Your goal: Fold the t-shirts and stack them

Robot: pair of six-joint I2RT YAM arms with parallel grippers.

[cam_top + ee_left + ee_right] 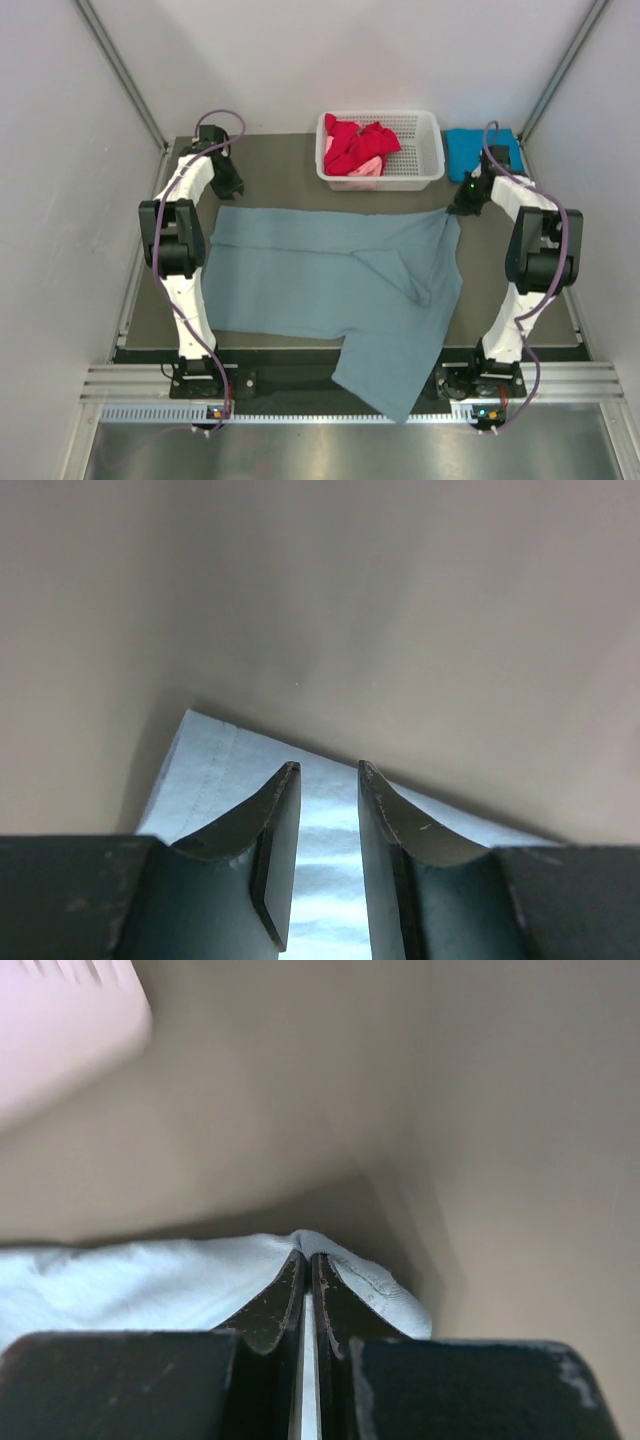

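A large grey-blue t-shirt lies spread flat over the table, its near right part hanging past the front edge. My right gripper is at the shirt's far right corner. In the right wrist view it is shut on a pinched fold of that cloth. My left gripper hovers at the far left corner; its jaws stand apart with the shirt's hemmed corner lying beneath and between them. Red t-shirts and a pink one are in the basket. A turquoise t-shirt lies folded at the back right.
The white lattice basket stands at the back centre, just beyond the shirt's far edge. White walls close in the table on three sides. Both arm bases are bolted at the near edge.
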